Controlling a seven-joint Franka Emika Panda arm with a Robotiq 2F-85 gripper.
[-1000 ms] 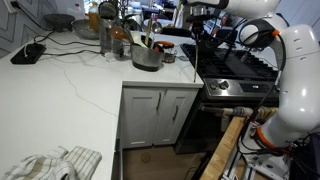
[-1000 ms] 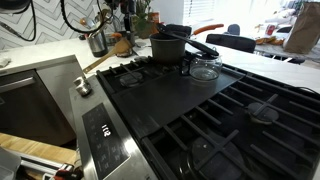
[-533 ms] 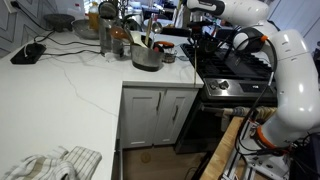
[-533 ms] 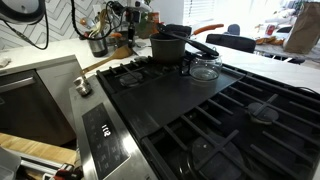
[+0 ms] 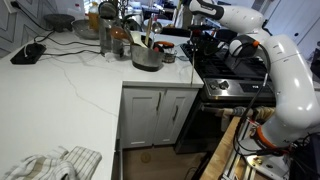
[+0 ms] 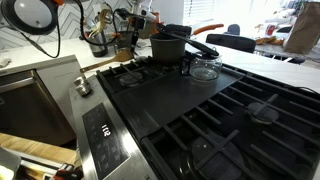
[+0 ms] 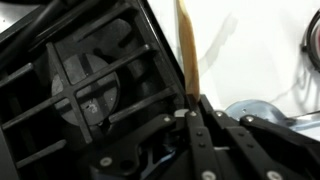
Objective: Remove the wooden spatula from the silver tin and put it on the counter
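Wooden spatula [image 7: 187, 45] is sticking out from the gripper [image 7: 196, 104]. In the wrist view the jaws are drawn narrow and appear to be pinching its near end. The slim handle is reaching away over the seam where the black stove [image 7: 90, 85] is meeting the white table [image 7: 255, 40]. It is looking clear of the silver tin [image 5: 146, 58], which is sitting at the table's right end, just beside the stove, with other utensils standing in it.

The hold seems to be taking only the very end of the stick, so any quick swing is likely to make it pivot or slip out. Because the spatula is hanging right over the seam, letting go here is risking a landing on the grates and not on the stone. Moving further left is bringing the arm near the tin and the tall jars [image 5: 108, 32] behind it, and a low pass could knock them. A round handle set down near the front edge could also roll off.

The table is smooth, pale stone with faint veins over white cabinet doors [image 5: 160, 115]. A crumpled cloth [image 5: 55, 162] is lying at its near left end. On the stove, a dark pot [image 6: 170, 47] and a glass pot [image 6: 205, 68] are sitting at the far side. The room is reading as a home kitchen.
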